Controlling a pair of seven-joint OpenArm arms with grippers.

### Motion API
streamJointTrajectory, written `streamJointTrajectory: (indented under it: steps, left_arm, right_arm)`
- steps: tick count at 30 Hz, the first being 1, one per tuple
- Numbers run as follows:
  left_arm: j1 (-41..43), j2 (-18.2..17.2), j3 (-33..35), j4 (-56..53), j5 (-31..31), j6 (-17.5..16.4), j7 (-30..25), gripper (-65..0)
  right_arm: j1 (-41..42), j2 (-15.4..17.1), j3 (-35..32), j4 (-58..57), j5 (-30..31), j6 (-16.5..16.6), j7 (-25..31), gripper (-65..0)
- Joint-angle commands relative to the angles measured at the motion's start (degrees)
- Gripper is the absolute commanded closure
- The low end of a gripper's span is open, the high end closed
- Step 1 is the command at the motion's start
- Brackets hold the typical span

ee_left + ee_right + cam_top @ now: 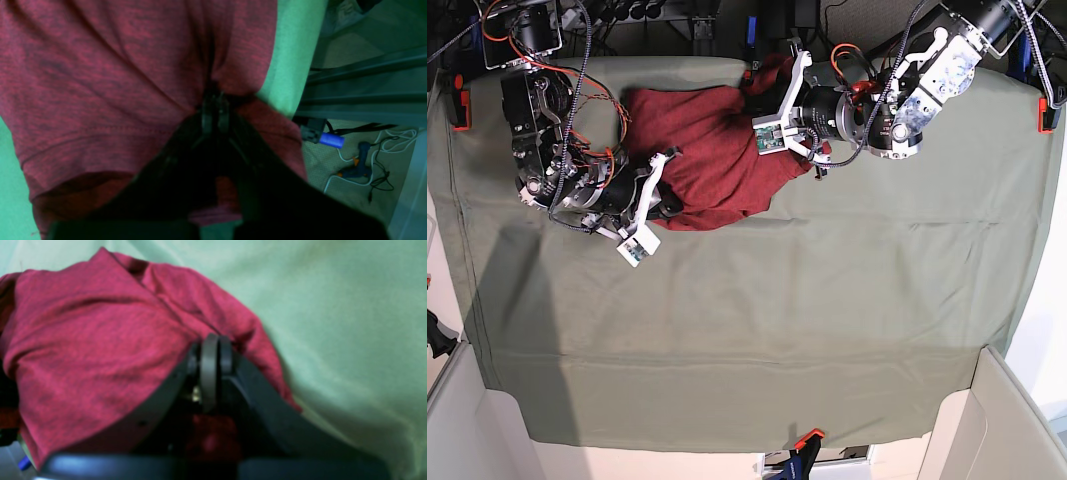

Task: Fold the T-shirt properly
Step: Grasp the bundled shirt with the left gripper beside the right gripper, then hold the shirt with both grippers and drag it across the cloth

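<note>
- The T-shirt (pixel 712 150) lies bunched at the far side of the green table cloth (pixel 757 320).
- The left gripper (pixel 215 100) and right gripper (pixel 213 350) each pinch its fabric.
- A blue glue gun (pixel 358 165) lies on the floor.

One T-shirt (pixel 712 150), apparently two grippers.

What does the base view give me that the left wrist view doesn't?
Base only: the whole T-shirt bunched near the far edge of the table cloth, both arms on it at once, and the right gripper at its right side.
Left wrist only: the left gripper shut on a pinch of fabric, and a glue gun on the floor.
Both: red shirt, green cloth.
</note>
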Motion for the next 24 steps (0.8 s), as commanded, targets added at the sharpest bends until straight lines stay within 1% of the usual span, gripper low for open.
streamJointTrajectory:
  steps: [1, 3, 4, 7, 11, 13, 15, 17, 20, 24]
  left_arm:
    - [-0.9, -0.2, -0.4, 0.7, 0.7, -0.1, -0.1, 0.0]
    - [-2.4, 0.2, 0.7, 0.7, 1.6, -0.1, -0.7, 0.0]
    - [-3.7, 0.3, 1.9, 0.6, 3.0, -0.1, -1.5, 0.0]
    - [-8.8, 1.1, 7.2, -1.0, 7.1, -0.1, -4.2, 0.0]
    - [-15.9, 3.8, 15.0, -7.1, 11.6, -0.1, -6.1, 0.0]
    - [-19.2, 5.2, 17.4, -10.9, 13.0, -0.1, -6.6, 0.0]
    - [-22.1, 5.7, 18.4, -14.1, 13.5, -0.1, -7.5, 0.0]
    - [-24.4, 5.5, 18.4, -15.5, 13.3, -0.1, -7.6, 0.0]
    - [-26.9, 3.6, 18.4, -14.4, 11.3, -0.1, -7.1, 0.0]
    - [-28.2, -0.9, 18.4, -9.0, 10.7, -0.1, -6.8, 0.0]
  right_arm:
    - [0.6, 0.3, 0.1, 0.5, 0.8, 0.2, -1.4, 0.0]
    - [0.6, 0.3, 0.0, 0.5, 1.6, 0.2, -2.4, 0.0]
    - [0.5, 0.3, 0.1, 0.5, 1.7, 0.2, -2.7, 0.0]
    - [0.2, 0.3, 0.1, 0.5, 1.8, 0.2, -2.9, 0.0]
    - [-0.7, 0.4, 0.1, 0.5, 1.7, 0.2, -3.3, 0.0]
    - [-0.9, 0.5, 0.1, 0.5, 1.7, 0.2, -3.7, 0.0]
    - [-1.0, 0.5, 0.1, 0.6, 1.8, 0.2, -3.7, 0.0]
    - [-1.1, 0.5, 0.1, 0.6, 2.2, 0.2, -3.7, 0.0]
    - [-1.2, 0.5, 0.1, 0.6, 2.9, 0.2, -3.7, 0.0]
    - [-1.2, 0.5, 0.1, 0.6, 3.3, 0.2, -3.7, 0.0]
